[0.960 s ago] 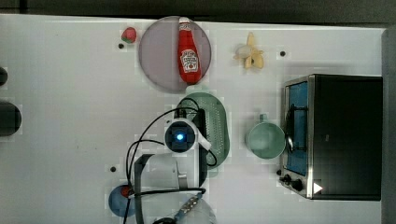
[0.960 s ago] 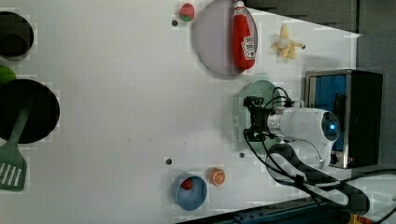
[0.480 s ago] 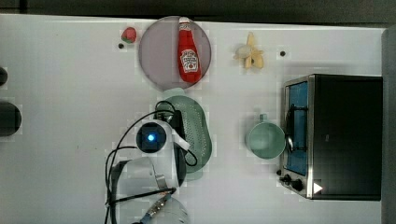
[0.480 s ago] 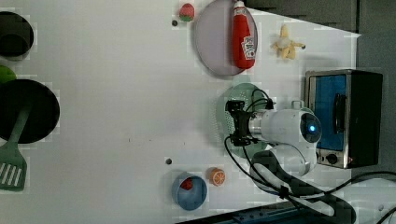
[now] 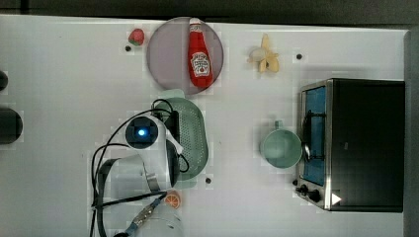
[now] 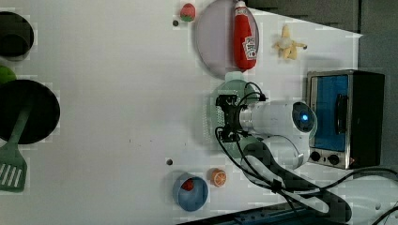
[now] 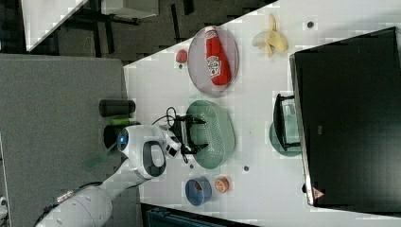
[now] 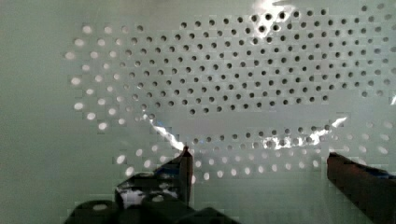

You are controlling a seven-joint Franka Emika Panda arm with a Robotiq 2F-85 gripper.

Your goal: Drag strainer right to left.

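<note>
White table [image 5: 74, 74], perforated oval strainer [image 5: 195, 133]

On the white tabletop [image 5: 59, 74], a ketchup bottle [image 5: 199, 57] lies on a grey-lilac plate [image 5: 168, 54], with a strawberry [image 5: 136, 36] just beside it. A peeled banana [image 5: 265, 58] lies near a toaster oven [image 5: 353, 143], and a mint-green mug [image 5: 280, 148] stands just beside that oven. An orange slice [image 5: 172, 199] sits near the tabletop's edge.
</note>
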